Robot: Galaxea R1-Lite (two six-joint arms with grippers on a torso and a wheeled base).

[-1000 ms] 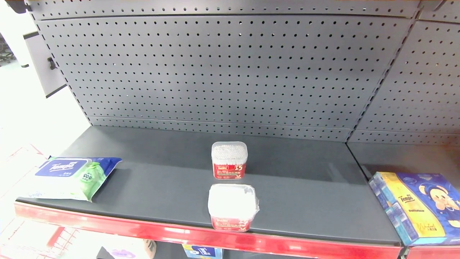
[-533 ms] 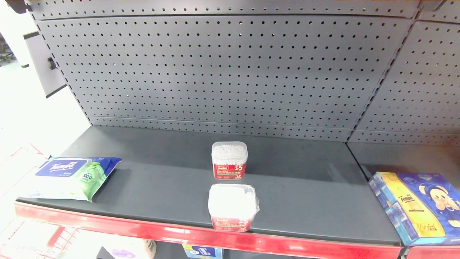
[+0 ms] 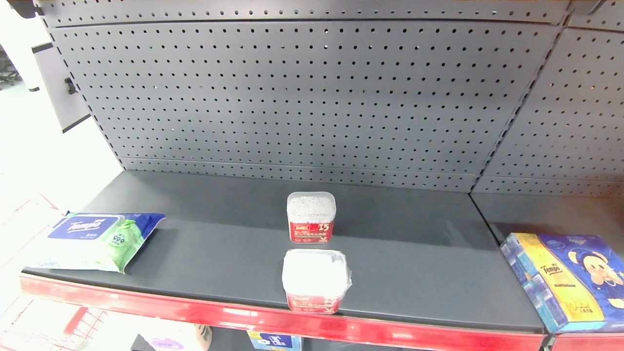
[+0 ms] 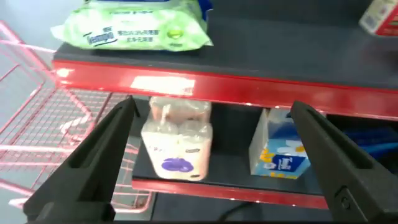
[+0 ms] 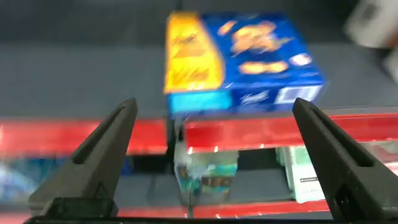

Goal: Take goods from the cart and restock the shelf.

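On the dark shelf [image 3: 414, 263] stand two cotton-swab boxes with red labels: one [image 3: 311, 217] mid-shelf, the other [image 3: 316, 279] at the red front edge. A green-and-blue wet-wipes pack [image 3: 92, 240] [image 4: 134, 28] lies at the shelf's left end. A blue-and-yellow tissue pack [image 3: 568, 280] [image 5: 239, 59] lies on the neighbouring shelf to the right. My left gripper [image 4: 214, 155] hangs open in front of the shelf's red lip, below the wipes, with nothing between its fingers. My right gripper [image 5: 214, 155] is open and holds nothing, in front of the lip below the tissue pack.
A pegboard wall [image 3: 302, 97] backs the shelf. A red wire cart [image 4: 37, 130] stands at the left. On the lower shelf sit a wrapped tissue bundle [image 4: 177, 140], a blue-and-white carton [image 4: 280, 149] and more goods [image 5: 205, 171].
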